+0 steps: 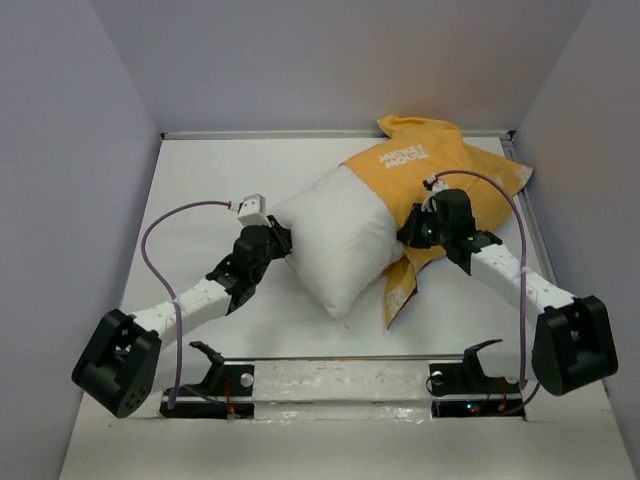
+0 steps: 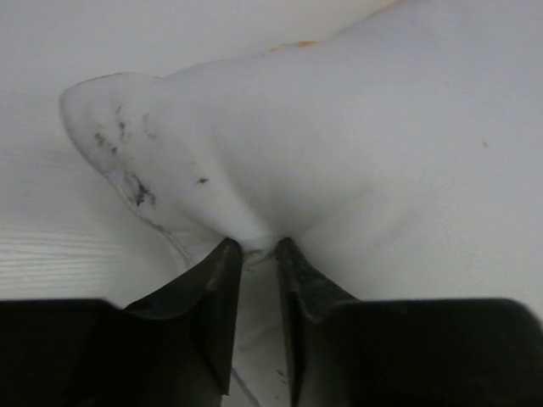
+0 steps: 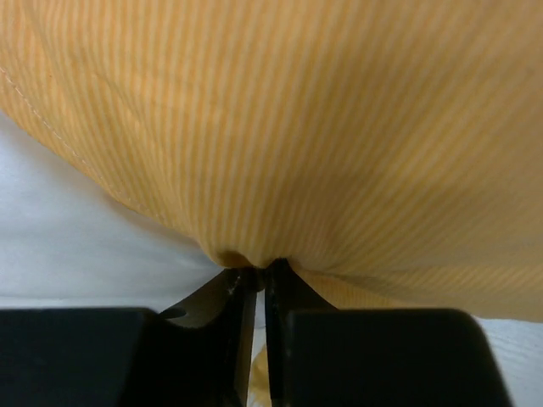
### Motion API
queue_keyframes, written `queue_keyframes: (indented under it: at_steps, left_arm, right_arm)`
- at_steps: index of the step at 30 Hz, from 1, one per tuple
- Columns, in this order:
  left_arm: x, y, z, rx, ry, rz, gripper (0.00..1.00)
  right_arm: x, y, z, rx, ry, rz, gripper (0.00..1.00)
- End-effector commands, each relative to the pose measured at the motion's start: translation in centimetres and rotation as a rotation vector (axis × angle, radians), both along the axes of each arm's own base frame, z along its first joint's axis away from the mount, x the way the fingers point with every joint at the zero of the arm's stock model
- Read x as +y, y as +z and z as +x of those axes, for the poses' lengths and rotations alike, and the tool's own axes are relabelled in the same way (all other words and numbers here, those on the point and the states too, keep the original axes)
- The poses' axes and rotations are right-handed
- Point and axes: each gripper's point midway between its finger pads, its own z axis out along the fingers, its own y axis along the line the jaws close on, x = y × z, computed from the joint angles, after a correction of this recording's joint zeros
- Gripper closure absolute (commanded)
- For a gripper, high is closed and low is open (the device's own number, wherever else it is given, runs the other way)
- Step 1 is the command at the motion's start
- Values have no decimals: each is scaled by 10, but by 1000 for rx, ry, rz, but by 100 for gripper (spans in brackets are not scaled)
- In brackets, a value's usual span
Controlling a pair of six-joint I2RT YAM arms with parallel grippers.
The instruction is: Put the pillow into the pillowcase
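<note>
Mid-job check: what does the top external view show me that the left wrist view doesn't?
Only top external: how far the pillowcase reaches, over the far end of the pillow, and the right tool at its near edge. Only left wrist: dark smudges on the pillow's corner, and the left tool pinching a fold of white fabric beside that corner. Both: the left tool against the pillow's bare end.

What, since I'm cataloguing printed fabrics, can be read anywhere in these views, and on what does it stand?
"MICKEY MOUSE": white capitals on the yellow pillowcase, top view.
Small white print near its lower edge: too small to read.
The pillow and both wrist views: no text.
</note>
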Motion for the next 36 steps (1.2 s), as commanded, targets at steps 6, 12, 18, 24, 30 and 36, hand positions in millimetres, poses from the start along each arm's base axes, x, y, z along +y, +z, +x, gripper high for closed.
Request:
queue_keyframes:
  at_steps: [6, 12, 18, 24, 30, 36]
  left_arm:
    - [-142, 28, -87, -109, -353, -152, 94]
    - [-191, 33, -135, -115, -448, -185, 92]
    - [-167, 94, -123, -261, -388, -189, 27]
    - [-106, 144, -75, -308, -316, -236, 21]
    - [-8, 123, -56, -261, -23, -225, 22]
    - [48, 20, -39, -37, 156, -203, 27]
  right_arm:
    - [62, 65, 53, -230, 309, 115, 100]
    - [66, 81, 80, -267, 288, 120, 100]
    - [35, 64, 90, -207, 116, 56, 66]
    - [10, 69, 92, -180, 23, 51, 43]
    - [9, 70, 78, -183, 32, 58, 42]
    - [1, 85, 77, -227, 5, 62, 41]
